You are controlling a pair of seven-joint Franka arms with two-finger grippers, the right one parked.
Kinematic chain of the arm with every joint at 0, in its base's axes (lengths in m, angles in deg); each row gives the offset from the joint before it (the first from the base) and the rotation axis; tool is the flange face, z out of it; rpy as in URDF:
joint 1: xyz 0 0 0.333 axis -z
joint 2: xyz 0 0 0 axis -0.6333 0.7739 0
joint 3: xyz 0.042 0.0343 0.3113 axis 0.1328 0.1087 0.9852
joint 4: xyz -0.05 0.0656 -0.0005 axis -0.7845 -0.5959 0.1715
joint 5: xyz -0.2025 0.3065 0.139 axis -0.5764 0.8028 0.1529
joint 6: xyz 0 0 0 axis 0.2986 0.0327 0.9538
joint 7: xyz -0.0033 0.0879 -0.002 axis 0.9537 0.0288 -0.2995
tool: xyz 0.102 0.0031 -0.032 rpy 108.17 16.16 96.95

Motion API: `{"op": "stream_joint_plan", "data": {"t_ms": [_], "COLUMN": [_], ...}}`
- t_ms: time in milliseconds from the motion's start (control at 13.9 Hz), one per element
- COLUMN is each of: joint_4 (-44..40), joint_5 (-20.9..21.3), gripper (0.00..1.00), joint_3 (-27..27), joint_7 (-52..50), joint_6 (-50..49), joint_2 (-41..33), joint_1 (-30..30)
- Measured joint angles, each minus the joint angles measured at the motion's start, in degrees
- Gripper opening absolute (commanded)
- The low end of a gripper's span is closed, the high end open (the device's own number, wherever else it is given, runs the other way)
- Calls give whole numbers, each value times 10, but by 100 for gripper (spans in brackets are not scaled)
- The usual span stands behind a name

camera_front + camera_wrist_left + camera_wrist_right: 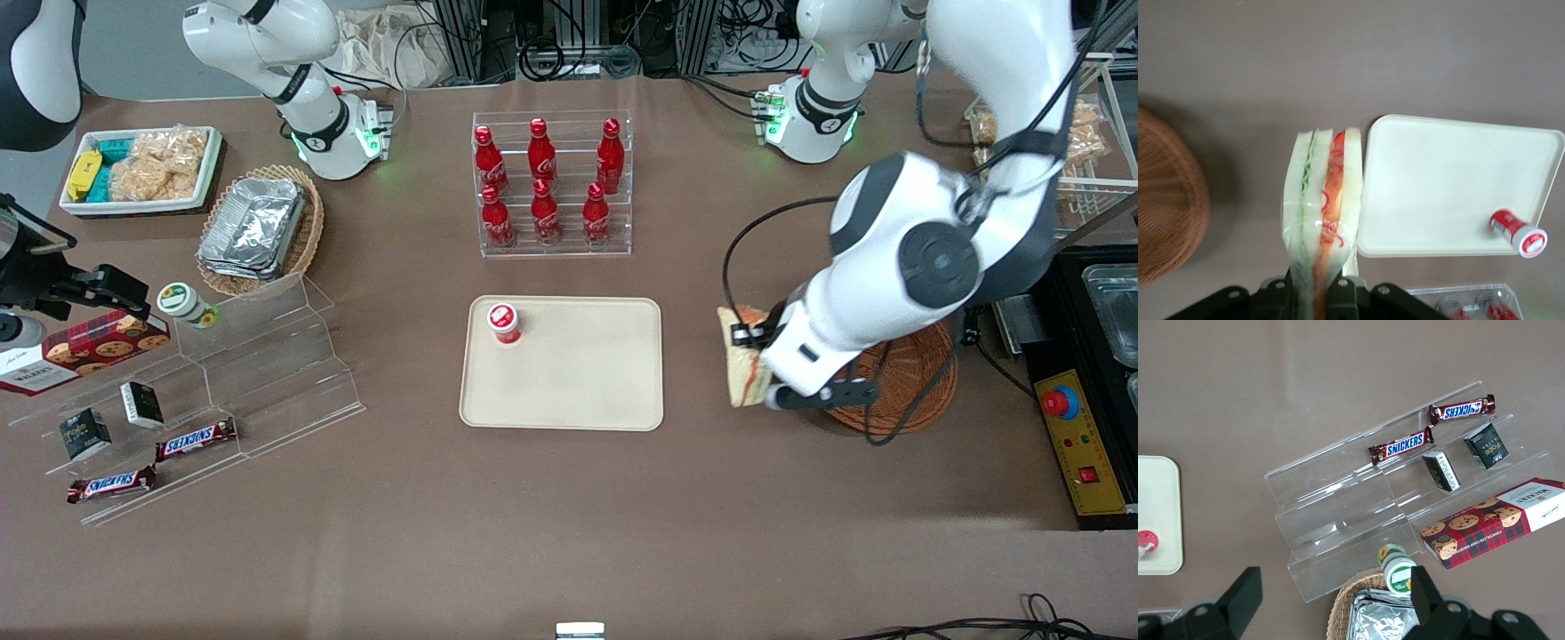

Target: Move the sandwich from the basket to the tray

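The sandwich [1323, 200], a wrapped wedge of white bread with green and red-orange filling, hangs in the air between the basket and the tray. My gripper [1315, 293] is shut on its narrow end. In the front view the sandwich [743, 366] shows beside the arm's wrist, with the gripper [766, 366] just past the basket's rim toward the tray. The reddish-brown wicker basket [907, 382] sits partly under the arm; nothing shows in the part of it that is in view [1165, 207]. The beige tray [578, 373] lies flat, and its edge [1368, 200] is close beside the sandwich.
A small red-capped bottle [504, 323] stands on the tray's corner toward the parked arm. A clear rack of red cola bottles [551, 187] stands farther from the front camera than the tray. Clear stepped shelves with snacks [222, 373] lie toward the parked arm's end. A control box [1080, 444] sits beside the basket.
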Motion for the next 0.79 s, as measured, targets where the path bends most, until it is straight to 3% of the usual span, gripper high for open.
{"op": "stream_joint_plan", "data": {"t_ms": [361, 649, 722, 794], "joint_4": [8, 26, 26, 26], "joint_5": [21, 104, 114, 118], "gripper": [0, 0, 20, 65], "joint_3": [0, -1, -1, -1], "joint_7": [-52, -135, -147, -153], "joint_6": [140, 194, 195, 195], "joint_2": [113, 165, 171, 175], "joint_1": [69, 119, 126, 130]}}
